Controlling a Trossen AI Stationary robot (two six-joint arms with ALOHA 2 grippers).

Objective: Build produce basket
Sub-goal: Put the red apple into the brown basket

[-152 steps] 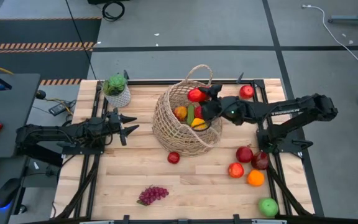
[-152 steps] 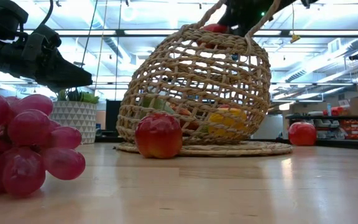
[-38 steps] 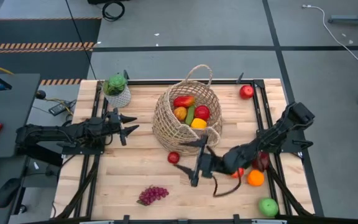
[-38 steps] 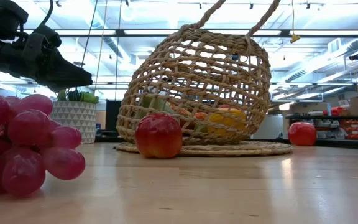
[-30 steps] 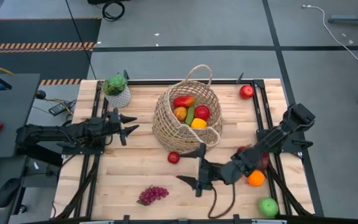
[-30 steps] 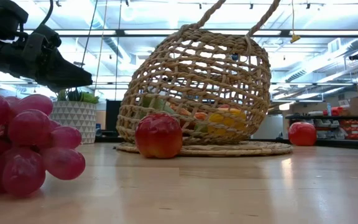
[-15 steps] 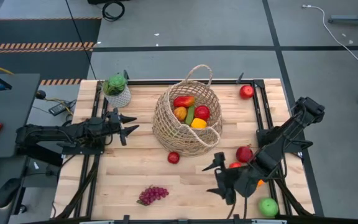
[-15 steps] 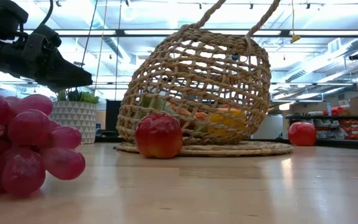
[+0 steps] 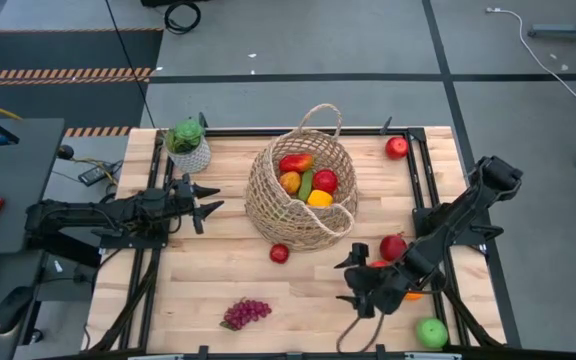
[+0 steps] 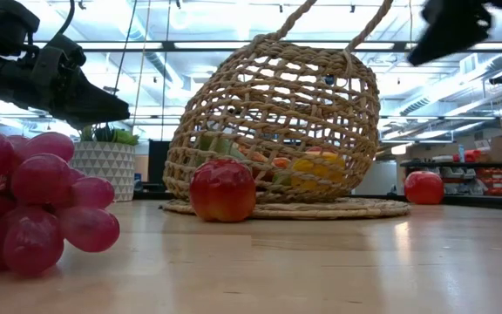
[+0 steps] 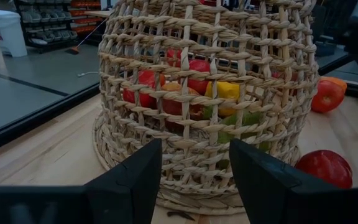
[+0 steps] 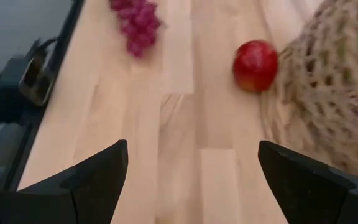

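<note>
Centre-table, toward 12 o'clock, sits the basket (image 9: 301, 194), big round open-weave wicker w/ loop handles. High view shows red, orange, yellow & green produce (image 9: 307, 175) inside; left wrist view only glimpses it thru the weave. Left gripper (image 9: 208, 203) waits at basket's 9 o'clock, fingers apart, empty. Right gripper (image 9: 353, 283) hovers at 5 o'clock, jaws wide, empty. Loose red apple (image 9: 279, 253) at 6 o'clock against basket base; knobbly purple grape bunch (image 9: 245, 313) further out.
</note>
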